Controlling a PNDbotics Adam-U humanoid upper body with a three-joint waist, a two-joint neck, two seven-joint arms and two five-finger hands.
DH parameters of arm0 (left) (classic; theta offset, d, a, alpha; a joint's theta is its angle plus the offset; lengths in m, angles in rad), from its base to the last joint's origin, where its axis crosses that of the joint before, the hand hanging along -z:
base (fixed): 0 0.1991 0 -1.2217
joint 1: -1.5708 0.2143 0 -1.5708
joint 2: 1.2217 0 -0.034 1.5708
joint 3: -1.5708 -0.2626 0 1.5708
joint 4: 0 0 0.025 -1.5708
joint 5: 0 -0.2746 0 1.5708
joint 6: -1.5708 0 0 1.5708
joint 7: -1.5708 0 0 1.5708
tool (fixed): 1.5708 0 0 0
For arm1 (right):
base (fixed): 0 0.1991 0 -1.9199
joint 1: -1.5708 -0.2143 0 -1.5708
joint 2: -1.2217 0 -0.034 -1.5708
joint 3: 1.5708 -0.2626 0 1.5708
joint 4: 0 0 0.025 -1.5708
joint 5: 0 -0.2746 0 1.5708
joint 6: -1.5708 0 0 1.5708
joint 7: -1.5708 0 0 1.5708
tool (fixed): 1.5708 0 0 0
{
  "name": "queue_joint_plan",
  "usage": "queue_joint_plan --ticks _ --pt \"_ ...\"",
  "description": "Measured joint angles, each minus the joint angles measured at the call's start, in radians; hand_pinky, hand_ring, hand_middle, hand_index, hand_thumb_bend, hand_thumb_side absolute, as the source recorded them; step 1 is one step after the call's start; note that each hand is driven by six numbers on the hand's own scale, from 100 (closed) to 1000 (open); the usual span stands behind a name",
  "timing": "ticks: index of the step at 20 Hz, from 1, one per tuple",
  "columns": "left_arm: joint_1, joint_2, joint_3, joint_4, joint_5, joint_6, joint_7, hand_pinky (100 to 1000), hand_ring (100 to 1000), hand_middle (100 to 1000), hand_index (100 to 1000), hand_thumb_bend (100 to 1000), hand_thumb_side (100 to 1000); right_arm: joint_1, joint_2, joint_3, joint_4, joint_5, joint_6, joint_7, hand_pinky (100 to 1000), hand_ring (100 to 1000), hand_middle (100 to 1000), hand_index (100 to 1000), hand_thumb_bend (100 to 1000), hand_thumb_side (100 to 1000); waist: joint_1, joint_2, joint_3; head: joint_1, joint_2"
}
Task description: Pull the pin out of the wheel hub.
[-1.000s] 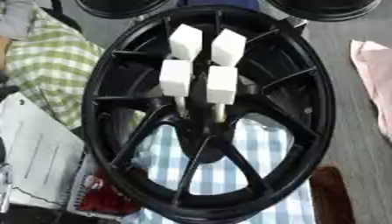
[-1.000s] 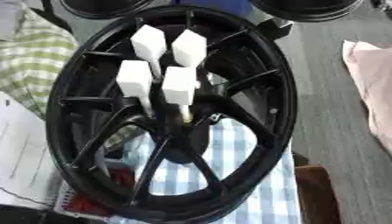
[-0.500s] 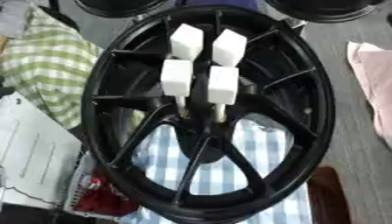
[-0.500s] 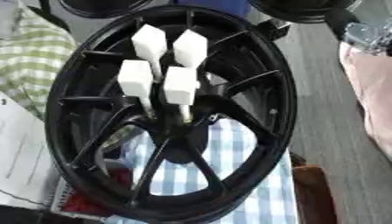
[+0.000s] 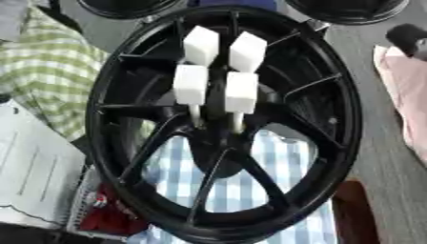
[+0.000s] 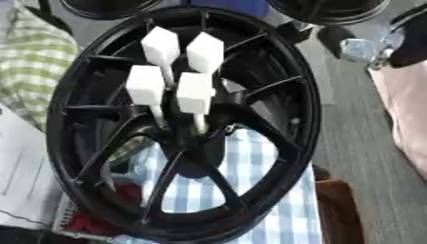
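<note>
Checked blue-and-white cloth [image 5: 250,178] lies nearest, under the black wheel hub [image 5: 125,86], probably so that the rim does not slide or scratch on the table. To the left are white papers [image 5: 33,176], and beyond them a green checked cloth [image 5: 50,71].

The hub lies flat, its spokes meeting in the centre. Four pins with white block heads stand there close together: two near ones [image 5: 240,93] and two behind them [image 5: 200,45]. The thin stems go down into the holes of the centre, so the heads stick up free and are easy to take from above.

Farther away, at the upper right edge, the right hand [image 6: 367,47] comes in, a silver and black part, well apart from the pins. Whether its fingers are straight or curled cannot be told. The left hand shows in no view. No pin is out yet, it seems.
</note>
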Motion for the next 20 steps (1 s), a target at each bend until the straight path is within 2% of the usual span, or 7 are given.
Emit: queue_joint_plan --ticks 3,7,14,20 --pt "-0.002 0.001 0.000 0.000 0.000 0.000 0.000 901 626 631 719 339 707 -0.049 0.031 0.032 0.000 0.006 0.002 0.036 863 813 805 778 102 543 0.000 0.000 0.004 -0.010 0.000" --pt "-0.009 0.007 -0.001 0.000 0.000 0.001 -0.002 902 626 631 719 340 707 -0.112 0.083 0.075 0.011 0.030 0.001 0.079 868 819 817 788 153 500 0.000 0.000 0.013 -0.025 0.000" --pt "-0.012 0.007 -0.006 0.000 0.002 0.003 -0.007 902 625 631 719 339 708 -0.208 0.188 0.138 0.112 0.064 -0.044 0.113 872 822 824 798 202 430 0.000 0.000 0.030 -0.043 -0.007" --pt "-0.017 0.007 -0.006 0.000 0.006 0.002 -0.008 903 625 631 719 339 709 -0.246 0.245 0.160 0.187 0.095 -0.077 0.122 875 823 836 825 214 407 0.000 0.001 0.038 -0.050 -0.014"
